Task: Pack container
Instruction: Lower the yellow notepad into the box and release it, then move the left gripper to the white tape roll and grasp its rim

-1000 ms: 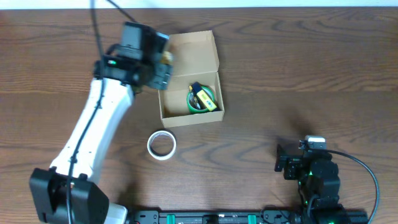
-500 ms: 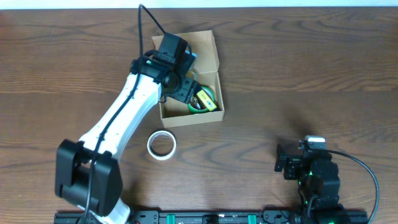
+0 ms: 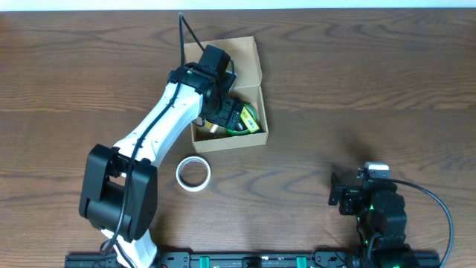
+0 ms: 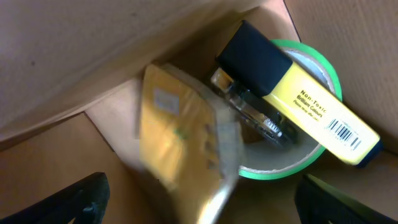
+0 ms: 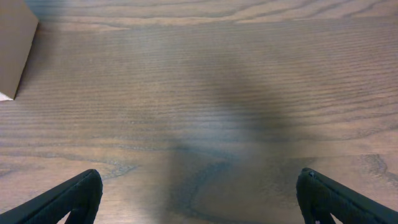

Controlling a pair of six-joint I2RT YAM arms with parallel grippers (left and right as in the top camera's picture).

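Note:
The container is a tan cardboard box with its flap lid open toward the far side. Inside lie a green tape roll and a yellow and black highlighter across it. My left gripper reaches into the box's left half with its fingers wide apart. A small yellow pad shows blurred and tilted between the fingers, against the box's inner wall; neither finger touches it. My right gripper is open and empty over bare table at the near right.
A white tape roll lies on the table just in front of the box's left corner. A corner of the box shows at the far left of the right wrist view. The table is dark wood.
My left arm swung from the box's left side to over it and reached in. The yellow pad it carried is now loose inside the box. The right arm has not moved.

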